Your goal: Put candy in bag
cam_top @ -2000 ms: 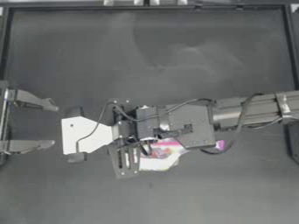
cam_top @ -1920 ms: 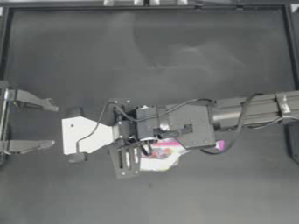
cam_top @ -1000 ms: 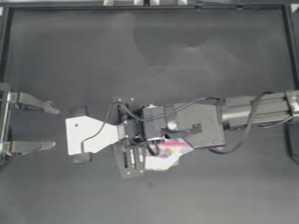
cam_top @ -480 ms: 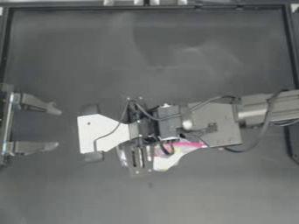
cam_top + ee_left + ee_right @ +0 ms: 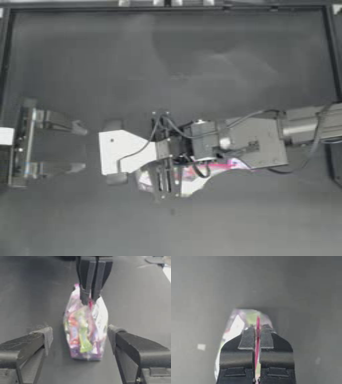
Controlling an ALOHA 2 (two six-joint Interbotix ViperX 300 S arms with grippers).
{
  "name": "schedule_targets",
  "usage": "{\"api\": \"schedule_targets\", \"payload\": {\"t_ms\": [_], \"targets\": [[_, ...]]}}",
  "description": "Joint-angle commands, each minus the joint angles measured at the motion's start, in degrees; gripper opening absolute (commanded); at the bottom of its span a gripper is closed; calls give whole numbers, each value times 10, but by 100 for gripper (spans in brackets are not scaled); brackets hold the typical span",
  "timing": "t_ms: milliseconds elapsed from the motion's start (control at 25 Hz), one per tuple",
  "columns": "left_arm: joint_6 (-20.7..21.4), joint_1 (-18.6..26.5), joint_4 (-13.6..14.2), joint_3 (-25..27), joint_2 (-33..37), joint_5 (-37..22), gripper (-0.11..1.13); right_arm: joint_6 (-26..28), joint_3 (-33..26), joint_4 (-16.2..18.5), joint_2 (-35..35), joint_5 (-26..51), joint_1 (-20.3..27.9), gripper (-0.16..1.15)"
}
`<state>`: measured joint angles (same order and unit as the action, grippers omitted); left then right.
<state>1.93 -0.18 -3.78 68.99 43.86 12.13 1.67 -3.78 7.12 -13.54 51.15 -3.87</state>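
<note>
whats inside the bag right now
Candy in yellow, red and green fills the bag; the right gripper covers its pinched top. The open left gripper waits nearby.

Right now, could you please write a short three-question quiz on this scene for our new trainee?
1. True or false: the right gripper is shut on the bag's pink zipper strip.
2. Where is the candy? A) scattered on the table B) inside the bag C) in the left gripper
3. Fill in: the left gripper's jaws stand ____, both short of the bag.

Key: 1 true; 2 B; 3 open.
</note>
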Motion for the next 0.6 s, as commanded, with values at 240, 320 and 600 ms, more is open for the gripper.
{"api": "schedule_targets", "payload": {"t_ms": [240, 320, 600], "targets": [[0, -5, -15, -44, -91, 33, 97, 2, 19, 11, 38, -40, -1, 5], [0, -6, -15, -51, -108, 39, 97, 2, 23, 13, 40, -45, -1, 5], [0, -8, -22, -65, -166, 75, 96, 2, 34, 15, 45, -58, -1, 5]]}}
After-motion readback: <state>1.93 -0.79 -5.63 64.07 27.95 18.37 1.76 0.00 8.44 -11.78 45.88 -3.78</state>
